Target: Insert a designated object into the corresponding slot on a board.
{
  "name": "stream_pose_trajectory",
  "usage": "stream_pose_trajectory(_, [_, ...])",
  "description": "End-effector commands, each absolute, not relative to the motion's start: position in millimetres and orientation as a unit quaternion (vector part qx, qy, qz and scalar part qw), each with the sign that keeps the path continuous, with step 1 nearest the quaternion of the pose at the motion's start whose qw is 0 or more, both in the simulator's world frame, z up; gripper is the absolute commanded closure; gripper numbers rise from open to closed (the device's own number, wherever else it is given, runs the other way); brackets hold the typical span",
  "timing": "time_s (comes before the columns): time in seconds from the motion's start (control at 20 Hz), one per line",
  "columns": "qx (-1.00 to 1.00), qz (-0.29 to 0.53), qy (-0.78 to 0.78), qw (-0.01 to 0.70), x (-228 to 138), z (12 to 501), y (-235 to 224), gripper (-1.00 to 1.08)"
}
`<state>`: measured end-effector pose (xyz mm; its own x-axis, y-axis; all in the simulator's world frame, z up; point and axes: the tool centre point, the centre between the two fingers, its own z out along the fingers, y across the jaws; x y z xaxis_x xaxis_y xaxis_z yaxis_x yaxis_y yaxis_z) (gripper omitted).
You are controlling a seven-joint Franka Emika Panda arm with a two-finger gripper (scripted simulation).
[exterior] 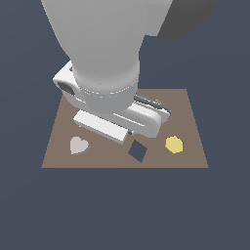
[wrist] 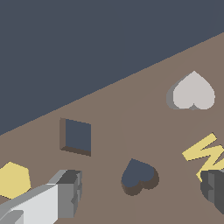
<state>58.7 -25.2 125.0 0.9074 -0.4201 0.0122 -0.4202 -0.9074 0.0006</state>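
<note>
The pale grey heart piece [exterior: 78,145] lies flat on the brown board [exterior: 190,156] near its front corner on the exterior view's left; it also shows in the wrist view [wrist: 192,92]. The dark navy heart slot [wrist: 138,175] shows only in the wrist view; the arm hides it in the exterior view. My gripper [wrist: 142,187] is open and empty above the board, with the slot between its two fingers [wrist: 68,192]. The heart piece lies apart from both fingers. The arm's hand [exterior: 117,117] hides the fingers in the exterior view.
A dark diamond-shaped cutout [exterior: 137,151] [wrist: 76,136] sits near the board's front edge. A yellow hexagon [exterior: 174,144] [wrist: 14,179] lies to the exterior view's right of it. A yellow "M" [wrist: 203,151] lies by one finger. The big arm covers the board's middle and back.
</note>
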Motion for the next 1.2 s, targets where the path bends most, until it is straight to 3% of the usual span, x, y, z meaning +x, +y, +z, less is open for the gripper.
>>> stream_pose_trajectory(0.0, [0.963, 0.005, -0.268, 0.002, 67.5, 115.2, -37.9, -0.92])
stream_pose_trajectory(0.55, [0.877, 0.002, -0.480, 0.001, 87.2, 75.1, -98.1, -0.92])
stream_pose_trajectory(1.15, [0.807, 0.000, -0.590, 0.000, 84.2, 52.2, -134.6, -0.92])
